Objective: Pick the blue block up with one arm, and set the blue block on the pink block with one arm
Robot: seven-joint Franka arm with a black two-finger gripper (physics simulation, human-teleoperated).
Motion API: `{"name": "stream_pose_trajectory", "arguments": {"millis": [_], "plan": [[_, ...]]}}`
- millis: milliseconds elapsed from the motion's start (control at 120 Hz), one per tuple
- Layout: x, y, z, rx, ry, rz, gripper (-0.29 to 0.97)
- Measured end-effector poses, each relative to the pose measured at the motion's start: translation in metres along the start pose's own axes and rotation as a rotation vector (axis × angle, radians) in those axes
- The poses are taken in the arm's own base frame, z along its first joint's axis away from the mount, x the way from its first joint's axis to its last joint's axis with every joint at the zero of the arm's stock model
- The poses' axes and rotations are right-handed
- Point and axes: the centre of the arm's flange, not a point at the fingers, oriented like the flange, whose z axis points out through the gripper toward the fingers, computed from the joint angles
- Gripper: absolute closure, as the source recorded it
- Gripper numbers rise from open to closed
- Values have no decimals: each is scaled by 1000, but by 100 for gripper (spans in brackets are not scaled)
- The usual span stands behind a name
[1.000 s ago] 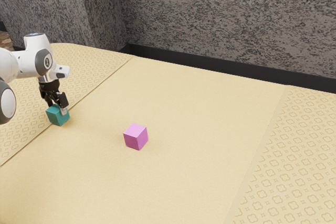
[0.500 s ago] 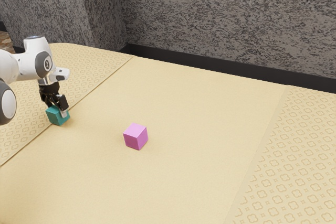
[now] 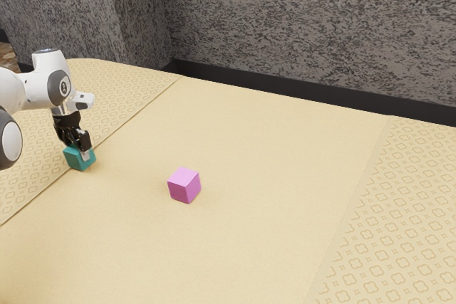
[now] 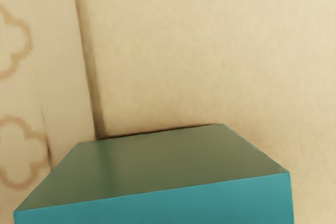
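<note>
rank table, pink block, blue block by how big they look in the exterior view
1. table
2. pink block
3. blue block, but this is unsure: the end effector covers its top, so the two blocks may well match.

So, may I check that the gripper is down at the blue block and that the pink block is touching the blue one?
Not quite. The gripper is down at the blue block, but the pink block does not touch it: it stands apart on the table, toward the exterior view's right, as the exterior view shows.
</note>
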Motion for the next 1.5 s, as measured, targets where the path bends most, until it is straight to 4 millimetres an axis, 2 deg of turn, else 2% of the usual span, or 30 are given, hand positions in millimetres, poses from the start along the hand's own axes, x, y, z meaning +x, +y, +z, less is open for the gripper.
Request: {"name": "stream_pose_trajectory", "arguments": {"millis": [333, 508, 583, 717, 850, 933, 1125, 1300, 1500], "plan": [[-3, -3, -4, 6, 0, -9, 31], [-7, 1, -33, 20, 14, -12, 32], [-6, 12, -46, 14, 21, -1, 32], [-3, 60, -64, -22, 27, 48, 32], [2, 137, -83, -13, 15, 126, 32], [13, 179, -89, 2, 15, 165, 32], [28, 249, -98, 22, 22, 155, 32], [36, 301, -92, 5, 32, 78, 32], [48, 330, -72, -13, 42, -26, 32]]}}
